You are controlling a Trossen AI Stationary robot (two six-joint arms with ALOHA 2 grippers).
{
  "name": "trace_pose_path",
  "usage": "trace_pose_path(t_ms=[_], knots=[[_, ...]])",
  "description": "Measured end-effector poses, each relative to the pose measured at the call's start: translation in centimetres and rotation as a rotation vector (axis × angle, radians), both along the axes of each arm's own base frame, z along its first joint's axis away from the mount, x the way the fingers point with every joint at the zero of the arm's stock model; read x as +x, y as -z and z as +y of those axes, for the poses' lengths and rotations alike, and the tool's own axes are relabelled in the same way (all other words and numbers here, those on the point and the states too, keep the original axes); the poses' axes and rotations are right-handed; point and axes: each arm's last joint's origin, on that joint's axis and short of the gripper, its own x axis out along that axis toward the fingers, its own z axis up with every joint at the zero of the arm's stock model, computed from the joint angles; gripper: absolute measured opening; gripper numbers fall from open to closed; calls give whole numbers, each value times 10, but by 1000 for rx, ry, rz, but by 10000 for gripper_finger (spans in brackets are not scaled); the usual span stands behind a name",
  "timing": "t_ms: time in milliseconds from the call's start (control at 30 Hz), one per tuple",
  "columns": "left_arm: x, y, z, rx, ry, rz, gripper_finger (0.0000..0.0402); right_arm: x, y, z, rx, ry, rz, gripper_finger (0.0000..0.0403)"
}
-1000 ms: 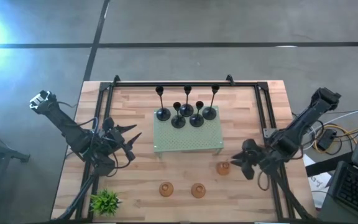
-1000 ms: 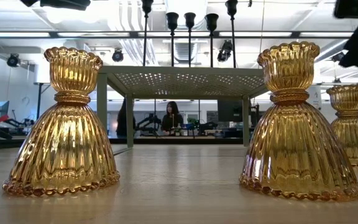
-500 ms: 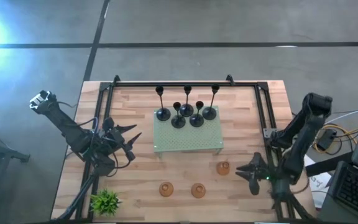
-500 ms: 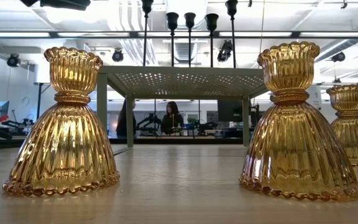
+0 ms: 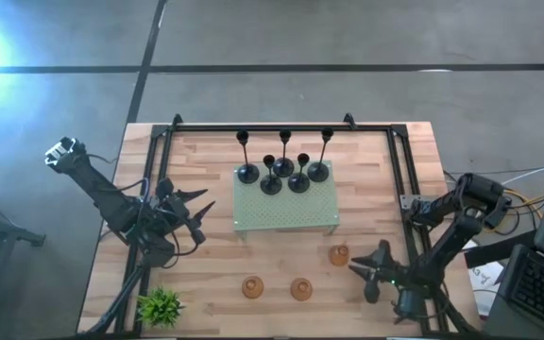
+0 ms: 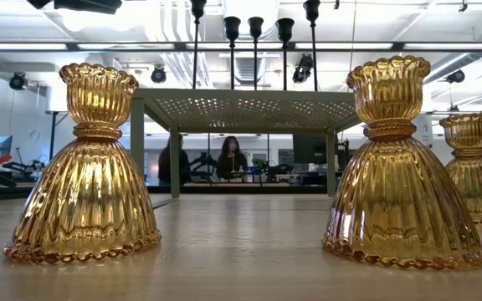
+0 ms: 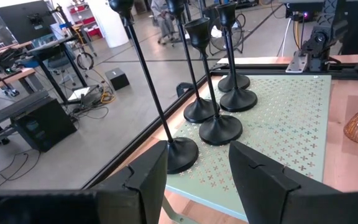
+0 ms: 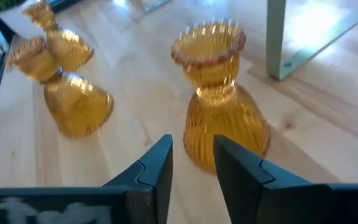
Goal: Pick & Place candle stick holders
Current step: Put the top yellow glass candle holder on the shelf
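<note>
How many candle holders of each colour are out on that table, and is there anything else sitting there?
Black candle holders, on the green stand: 5
Amber candle holders, on the bare wood: 3
Small green plant: 1
Total: 9 things, plus the stand

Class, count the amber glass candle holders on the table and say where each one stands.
3. Two stand side by side near the front edge; the third is by the green stand's right front corner. None seems hidden.
</note>
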Motion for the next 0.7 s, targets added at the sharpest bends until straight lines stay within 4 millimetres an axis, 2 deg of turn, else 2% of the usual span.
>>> trace_pose_path(t_ms=[333, 700], knots=[[0, 0, 0, 0, -1, 0, 177, 7, -1, -3, -22, 23, -1, 163], [0, 0, 0, 0, 0, 0, 177, 12, -3, -6, -60, 27, -6, 197]])
